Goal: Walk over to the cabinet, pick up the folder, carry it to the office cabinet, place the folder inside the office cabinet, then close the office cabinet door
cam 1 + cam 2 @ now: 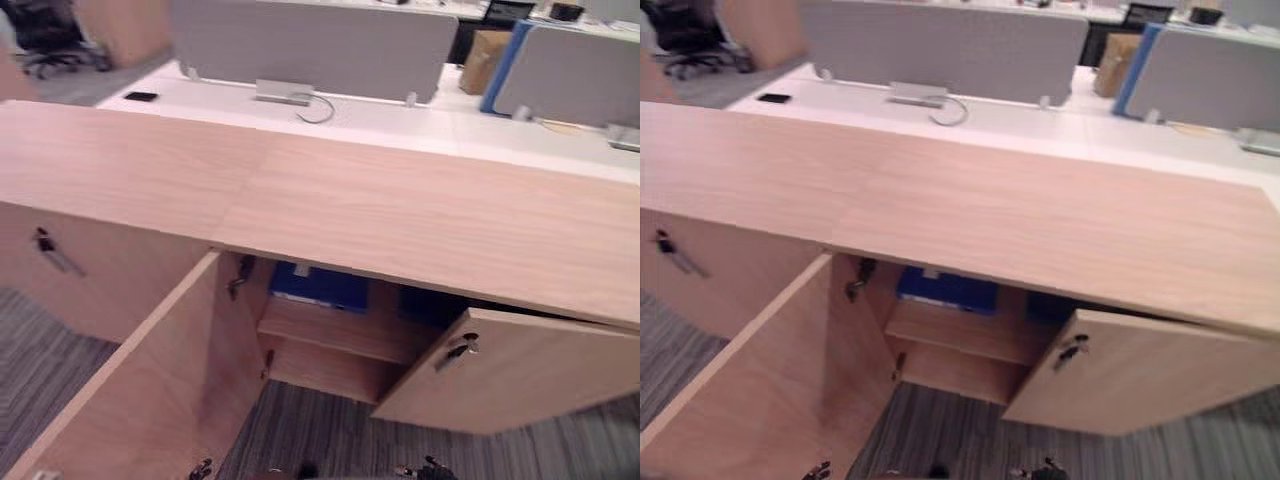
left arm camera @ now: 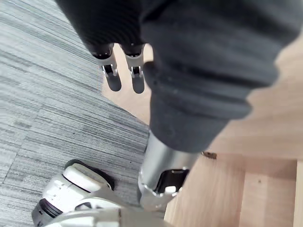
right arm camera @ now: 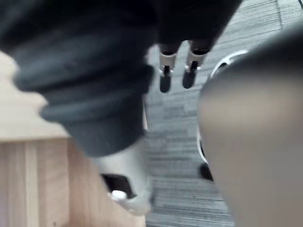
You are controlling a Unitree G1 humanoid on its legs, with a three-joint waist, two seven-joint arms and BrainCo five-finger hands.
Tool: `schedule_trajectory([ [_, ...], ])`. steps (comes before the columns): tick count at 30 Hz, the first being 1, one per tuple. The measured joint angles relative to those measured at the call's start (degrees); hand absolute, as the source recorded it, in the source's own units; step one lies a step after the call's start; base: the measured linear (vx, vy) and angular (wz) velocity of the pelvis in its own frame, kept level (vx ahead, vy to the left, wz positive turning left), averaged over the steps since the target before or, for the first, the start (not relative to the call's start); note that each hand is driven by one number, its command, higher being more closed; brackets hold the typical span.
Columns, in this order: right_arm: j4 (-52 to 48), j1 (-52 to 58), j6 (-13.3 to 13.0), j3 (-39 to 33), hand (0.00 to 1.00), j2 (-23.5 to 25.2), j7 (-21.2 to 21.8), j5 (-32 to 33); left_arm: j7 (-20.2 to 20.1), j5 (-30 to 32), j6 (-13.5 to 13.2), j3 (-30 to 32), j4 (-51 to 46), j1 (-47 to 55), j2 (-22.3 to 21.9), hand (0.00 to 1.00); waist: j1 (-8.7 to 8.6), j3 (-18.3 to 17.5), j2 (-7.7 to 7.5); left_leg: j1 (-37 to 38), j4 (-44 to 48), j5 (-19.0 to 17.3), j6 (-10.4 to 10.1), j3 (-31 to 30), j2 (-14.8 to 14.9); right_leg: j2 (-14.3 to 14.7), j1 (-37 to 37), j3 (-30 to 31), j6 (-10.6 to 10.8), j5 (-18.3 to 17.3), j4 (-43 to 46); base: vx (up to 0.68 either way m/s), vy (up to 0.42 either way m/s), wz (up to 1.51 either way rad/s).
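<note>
One long office cabinet (image 1: 400, 210) of pale wood, low, with a bare top. Three doors along its front:
- one shut door (image 1: 100, 290) at far left
- one left door (image 1: 140, 390) wide open toward the camera
- one right door (image 1: 530, 375) partly ajar

Two keys, one per lock:
- far key (image 1: 47, 250) in the shut door
- right key (image 1: 458, 350) in the right door

One blue folder (image 1: 320, 287) inside the open compartment, on the single shelf (image 1: 340, 335), toward the back, well apart from both hands. Further right, in shadow behind the right door, a darker blue patch (image 1: 430, 305), perhaps a second folder.

Behind the cabinet:
- one white surface (image 1: 400, 125)
- two grey partitions on it, a left screen (image 1: 310, 45) and a right screen (image 1: 575, 70)
- one small black object (image 1: 140, 96) on the surface
- one cardboard box (image 1: 485, 60)
- one black office chair (image 1: 45, 45)

Left hand (image 2: 113, 78) low over grey striped carpet (image 2: 47, 94), beside pale wood of the cabinet, fingers straight and loose, thumb apart, gripping nothing. Right hand (image 3: 165, 78) likewise low over the carpet, fingers slack, pointing down, empty.
</note>
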Motion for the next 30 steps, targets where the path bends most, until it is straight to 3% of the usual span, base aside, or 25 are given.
schedule_trajectory([
  [3,0.17,0.12,0.11,-0.81,0.0,0.44,0.36,-0.01,-0.02,-4.79,0.0,3.65,-0.41,1.87,-1.49,0.0,0.07,-0.45,-0.01,-5.34,7.89,-4.41,-2.14,-0.25,1.46,3.86,2.16,-2.2,-0.38,-0.6,-6.82,-0.02,-0.223,0.06],
  [6,0.21,0.47,0.13,-1.1,0.0,0.0,0.05,0.83,-0.05,-6.64,0.0,5.86,0.02,1.7,-1.86,0.0,-0.46,1.07,-0.01,-6.54,12.58,-6.81,-3.5,-0.6,3.62,6.11,4.91,-6.51,-1.33,-1.18,-6.94,-0.01,-0.183,0.57],
  [8,0.65,0.6,0.08,-2.65,0.0,-0.24,-0.27,2.18,-0.05,-6.62,0.07,5.79,0.97,1.37,-1.64,0.0,-1.47,1.32,0.06,-7.39,14.07,-7.65,-3.23,6.14,6.94,6.22,6.99,-10.15,-1.48,-2.06,-6.46,-0.05,-0.142,0.85],
  [10,1.35,0.28,0.0,-2.55,0.0,-0.79,-0.35,2.54,0.0,-6.74,0.1,4.92,1.53,0.78,-1.56,0.0,-1.86,1.41,0.46,-9.87,18.43,-8.68,-2.86,22.39,13.48,5.28,7.01,-13.14,-1.18,-3.99,-5.61,-0.03,-0.003,0.66],
  [12,1.42,-0.02,0.01,-2.63,0.0,-0.79,-0.35,3.49,0.19,-7.95,0.07,4.94,1.68,0.77,-1.57,0.0,-1.49,1.63,0.62,-10.95,20.31,-9.59,-2.8,29.83,16.18,3.91,5.92,-13.22,-0.68,-5.44,-3.1,0.08,0.18,0.25],
  [14,2.12,-0.44,0.0,-3.22,0.0,-0.4,-0.3,4.48,0.18,-8.09,0.33,4.13,1.78,0.8,-1.32,0.0,-1.0,1.64,0.68,-12.08,20.63,-9.93,-2.18,30.31,14.76,2.97,5.4,-13.0,-0.5,-5.45,-2.49,0.13,0.216,0.14],
  [16,2.58,-0.25,0.04,-5.46,0.0,-0.23,-0.29,4.49,-0.02,-7.99,0.32,2.48,1.59,0.05,-0.48,0.0,-1.66,1.01,0.06,-12.14,17.25,-8.06,-1.11,29.12,11.71,1.8,5.62,-14.16,-0.53,-3.86,-4.89,0.13,0.169,0.53],
  [18,2.6,-0.01,0.1,-7.26,0.0,0.09,-0.24,4.46,-0.13,-7.73,0.29,1.9,1.2,-0.4,-0.24,0.0,-2.04,0.52,-0.14,-11.19,11.0,-4.45,-0.09,27.08,7.89,0.35,5.86,-15.15,-1.57,-1.33,-7.48,0.1,0.134,0.64],
  [20,2.5,-0.11,0.11,-7.37,0.0,0.3,-0.24,4.44,-0.16,-7.44,0.3,1.13,0.65,-0.51,0.01,0.0,-2.16,0.5,-0.14,-9.78,6.7,-1.72,0.11,25.73,6.31,-0.35,6.02,-15.93,-1.95,0.34,-7.84,0.08,0.082,0.5],
  [23,2.34,-0.09,0.09,-7.59,0.0,0.81,-0.2,4.33,-0.42,-6.04,0.3,0.78,0.39,-0.43,0.62,0.0,-2.15,0.51,-0.46,-5.26,-2.01,3.17,-0.04,23.81,5.64,-0.19,6.97,-16.11,-2.42,2.71,-7.93,0.04,-0.002,0.27],
  [27,2.25,-0.08,0.1,-7.54,0.0,1.01,-0.21,4.16,-0.99,-5.23,0.26,0.06,0.13,-0.15,0.75,0.0,-2.2,0.42,-0.71,-1.28,-11.73,9.12,-0.06,22.35,5.18,-0.16,7.03,-16.21,-2.39,2.83,-7.88,-0.04,-0.037,0.16],
  [30,0.72,0.22,0.08,-7.47,0.0,0.79,-0.19,4.16,-1.01,-3.83,0.24,-0.03,0.3,-0.03,0.59,0.0,-3.83,1.06,0.29,-0.6,-13.6,9.47,0.28,18.47,5.16,-1.99,5.72,-15.92,-2.47,2.71,-0.21,-0.15,0.011,0.47],
])
